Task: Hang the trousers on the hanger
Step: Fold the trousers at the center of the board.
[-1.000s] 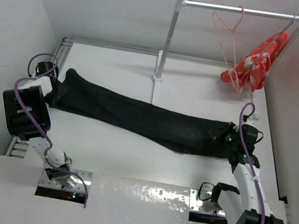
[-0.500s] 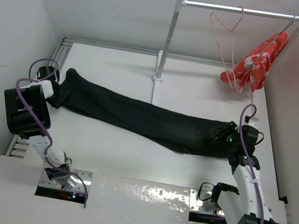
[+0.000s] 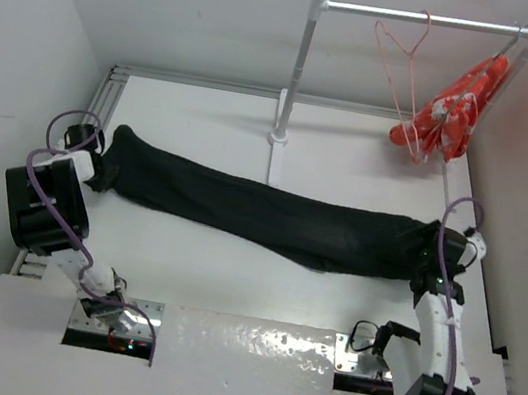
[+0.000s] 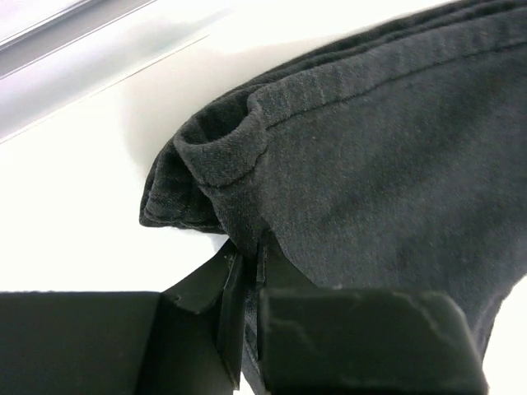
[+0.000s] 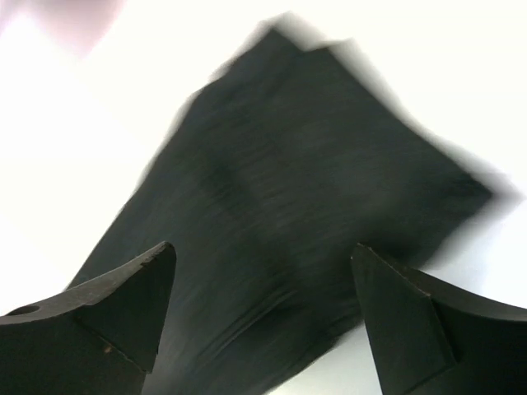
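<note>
The black trousers (image 3: 261, 212) lie stretched flat across the table from left to right. My left gripper (image 3: 101, 170) is at their left end, and in the left wrist view it (image 4: 247, 251) is shut on a fold of the trousers (image 4: 395, 164) near the hem. My right gripper (image 3: 435, 248) sits at their right end. The right wrist view shows it (image 5: 263, 255) wide open above the trousers (image 5: 305, 189), holding nothing. The pale-pink wire hanger (image 3: 398, 63) hangs by its hook on the rail at the back right.
A white clothes rack (image 3: 307, 63) stands at the back, its foot (image 3: 279, 139) just behind the trousers. An orange-red bundle (image 3: 451, 112) hangs at the rail's right end, beside the hanger. A metal rail (image 4: 74, 41) edges the table on the left.
My left gripper has closed on the trousers' left end. My right gripper has opened, let go of the right end and drawn back to the right.
</note>
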